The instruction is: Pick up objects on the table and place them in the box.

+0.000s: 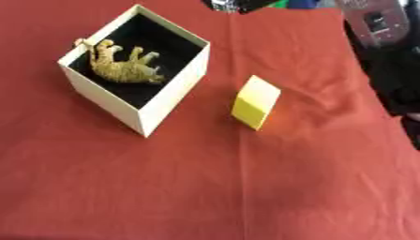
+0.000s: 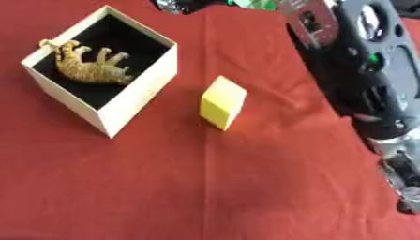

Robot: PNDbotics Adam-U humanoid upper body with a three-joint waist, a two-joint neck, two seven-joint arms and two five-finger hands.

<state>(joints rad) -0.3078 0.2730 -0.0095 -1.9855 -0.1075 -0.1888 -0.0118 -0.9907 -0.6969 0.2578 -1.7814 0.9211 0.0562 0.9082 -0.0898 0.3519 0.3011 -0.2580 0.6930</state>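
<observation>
Already the striped orange toy tiger (image 1: pixel 124 65) lies on its side inside the cream cardboard box (image 1: pixel 168 101), delivered. The yellow block (image 1: pixel 256 101) waits just beside it on the red-clothed bench (image 1: pixel 205 187). My right arm (image 2: pixel 369 84) hangs along the edge; neither of my hands shows, so I can't tell their state.

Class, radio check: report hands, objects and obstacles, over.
Right arm at table's right edge, hand unclear; left hand unseen. Toy tiger in box; yellow block on red cloth. Nothing blocking block.
</observation>
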